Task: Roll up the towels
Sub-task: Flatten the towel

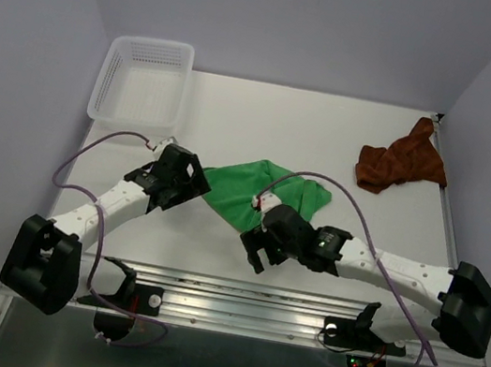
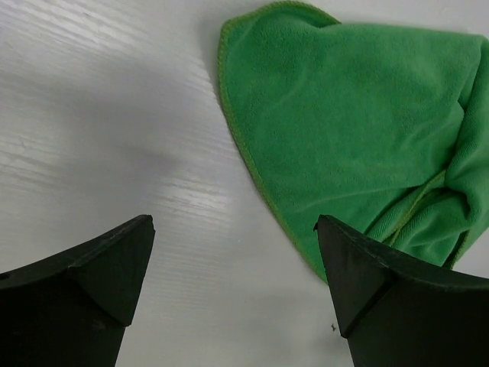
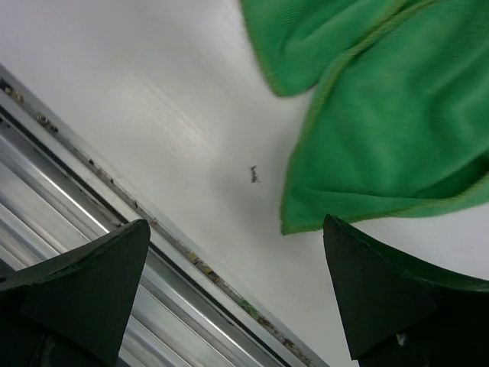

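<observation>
A bright green towel (image 1: 258,193) lies loosely spread in the middle of the table, also filling the upper right of the left wrist view (image 2: 351,145) and the top right of the right wrist view (image 3: 382,115). A rust-brown towel (image 1: 401,162) lies crumpled at the far right. My left gripper (image 1: 191,181) hovers open at the green towel's left edge, nothing between its fingers (image 2: 382,290). My right gripper (image 1: 259,243) hangs open just in front of the towel's near corner, over bare table, holding nothing.
A white mesh basket (image 1: 142,80) stands at the far left corner. A metal rail (image 1: 245,293) runs along the table's near edge, close under the right gripper (image 3: 233,229). Walls enclose the table on three sides.
</observation>
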